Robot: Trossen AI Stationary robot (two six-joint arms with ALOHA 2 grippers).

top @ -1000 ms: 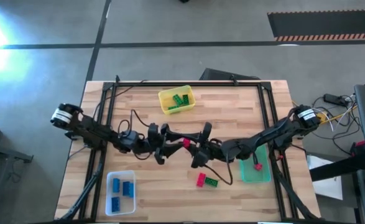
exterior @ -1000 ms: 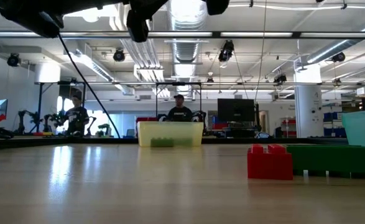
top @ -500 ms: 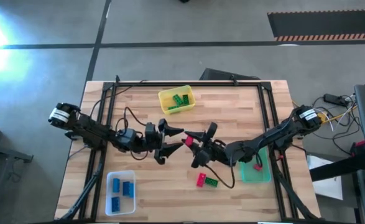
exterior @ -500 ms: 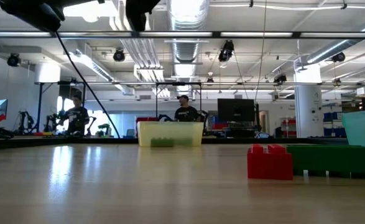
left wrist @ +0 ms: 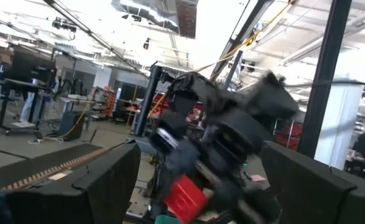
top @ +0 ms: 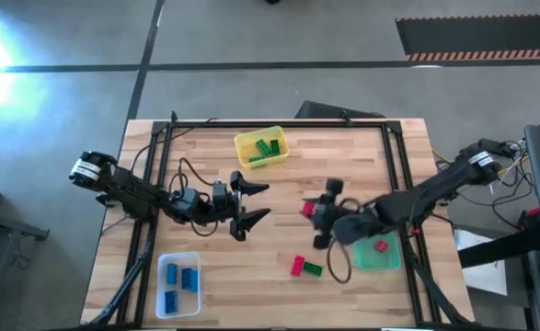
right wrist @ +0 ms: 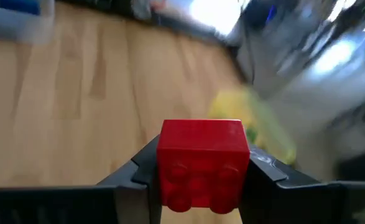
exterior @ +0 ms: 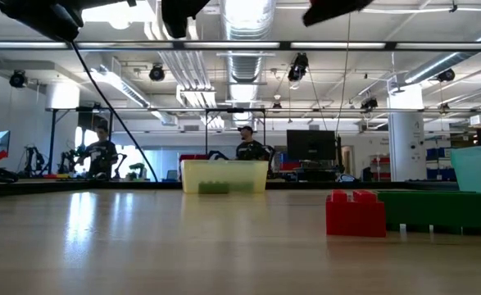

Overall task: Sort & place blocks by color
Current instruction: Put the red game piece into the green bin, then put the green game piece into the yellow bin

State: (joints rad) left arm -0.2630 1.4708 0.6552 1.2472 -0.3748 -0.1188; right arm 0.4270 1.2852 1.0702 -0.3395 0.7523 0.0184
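Two grippers hang above the middle of the wooden table (top: 343,147), facing each other with a clear gap between them. The right gripper (top: 312,213) has its fingers clamped on a red block (top: 307,209); in the right wrist view that red block (right wrist: 202,163) sits squarely between the two dark fingers (right wrist: 138,168), studs facing the camera, held up off the wood. The left gripper (top: 262,200) has its fingers spread wide apart and holds nothing; its wrist view looks across at the right gripper and the red block (left wrist: 183,196) it carries.

On the table in front of the right gripper lie a second red block (top: 297,266) and a green block (top: 313,269), touching side by side. In the low view the same pair stands at the right, the red one (exterior: 355,213) in front of the long green one (exterior: 437,211).

One yellow bin (top: 260,148) at the far middle holds green blocks (top: 265,148). One clear bin (top: 179,283) at the near left corner holds blue blocks (top: 178,279). One translucent green bin (top: 380,246) at the near right holds a single red block (top: 380,245), just beside the right arm.

Beyond the table, the low view shows two people (exterior: 248,147) in the room behind.
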